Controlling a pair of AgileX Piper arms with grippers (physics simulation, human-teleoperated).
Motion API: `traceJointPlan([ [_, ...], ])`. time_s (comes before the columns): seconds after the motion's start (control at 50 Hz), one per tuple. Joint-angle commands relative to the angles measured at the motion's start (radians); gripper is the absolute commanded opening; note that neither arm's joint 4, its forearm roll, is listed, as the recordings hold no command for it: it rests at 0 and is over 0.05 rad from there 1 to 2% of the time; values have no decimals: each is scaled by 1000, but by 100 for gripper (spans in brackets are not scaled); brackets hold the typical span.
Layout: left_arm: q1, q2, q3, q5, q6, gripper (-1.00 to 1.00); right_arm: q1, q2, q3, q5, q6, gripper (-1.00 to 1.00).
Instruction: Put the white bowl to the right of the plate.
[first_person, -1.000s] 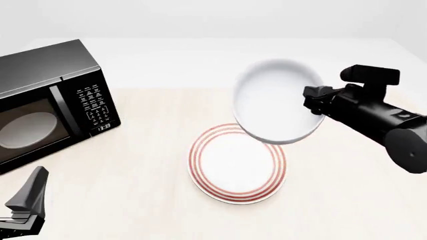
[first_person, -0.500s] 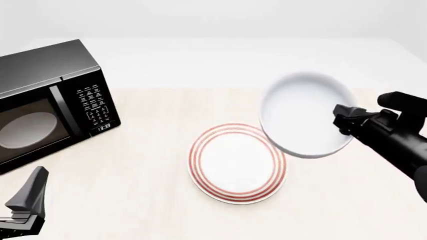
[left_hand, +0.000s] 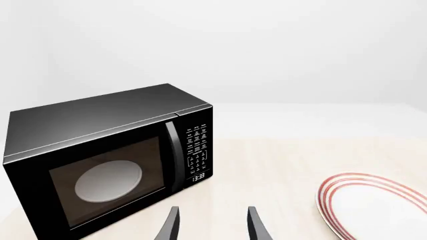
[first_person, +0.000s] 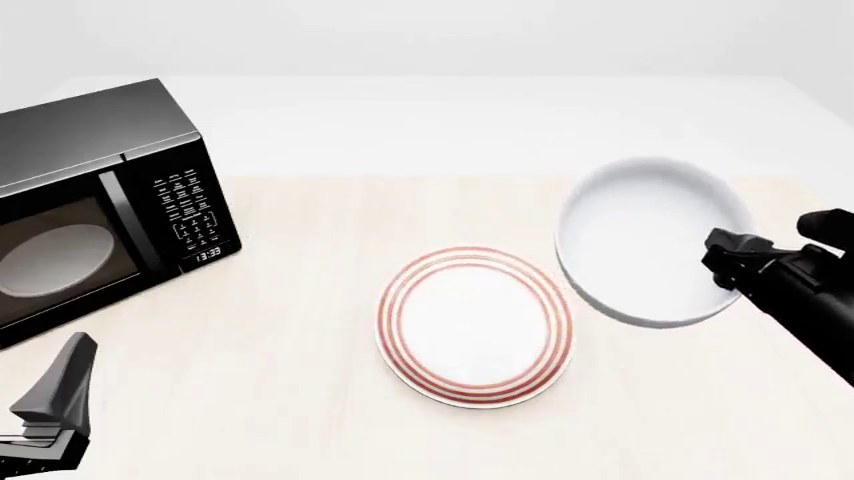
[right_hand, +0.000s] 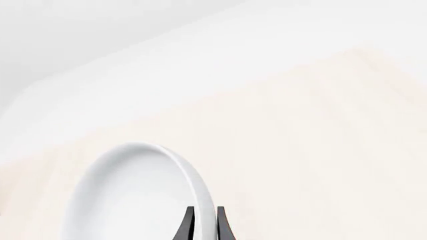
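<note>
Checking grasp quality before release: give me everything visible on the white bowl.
The white bowl is plain, glossy, round and deep with a thick rim, unmarked. It is tilted, its opening facing the front camera, to the right of the plate and apart from it. The right gripper pinches its rim on the right side; the right wrist view shows the fingers straddling the rim. Whether it touches the table cannot be told.
</note>
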Motion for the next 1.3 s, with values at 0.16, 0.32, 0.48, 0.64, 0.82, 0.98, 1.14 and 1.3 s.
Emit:
traceJointPlan([
  [0.16,0,0,0,0,0,100,-95,27,58,-31,-103,-100],
  [0.32,0,0,0,0,0,100,-123,44,88,-65,-95,-100],
  [0.48,0,0,0,0,0,100,-151,55,125,-103,-81,-100],
  [0.64,0,0,0,0,0,100,-175,46,146,-110,-78,-100],
  [0.82,0,0,0,0,0,100,-184,17,151,-83,-79,-100],
  [0.98,0,0,0,0,0,100,-200,28,163,-97,-85,-100],
  [1.14,0,0,0,0,0,100,-204,60,166,-121,-83,-100],
  [1.3,0,0,0,0,0,100,-212,113,196,-194,-73,-100],
])
